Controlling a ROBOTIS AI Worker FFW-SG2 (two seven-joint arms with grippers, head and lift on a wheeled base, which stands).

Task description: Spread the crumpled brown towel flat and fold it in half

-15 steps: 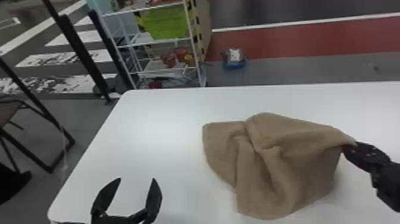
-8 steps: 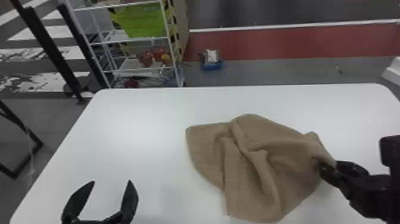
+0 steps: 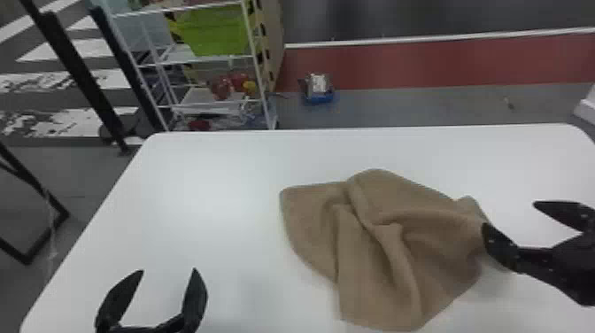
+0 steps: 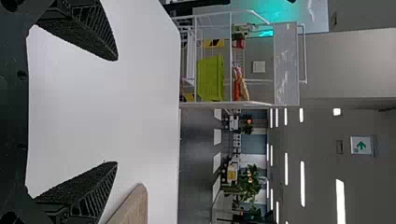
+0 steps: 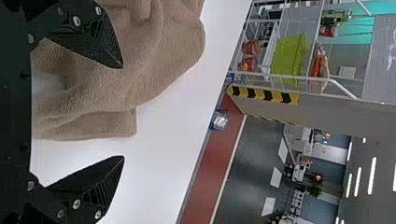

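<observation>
A soft, matte brown towel (image 3: 310, 221) lies crumpled right of the middle of a smooth white table (image 3: 212, 212) with rounded corners, its outline lopsided, its far-left corner blunt and its nap bunched into thick, rope-like ridges. At the towel's right edge is the right gripper (image 3: 509, 214), its two flat, black, pointed fingers wide apart with nothing pinched between them, one tip overlapping the cloth in my sight, though I cannot tell whether it touches. Above the table's near left part, the left gripper (image 3: 168, 270) also gapes wide and empty, its tapered fingers ribbed and rough-faced.
</observation>
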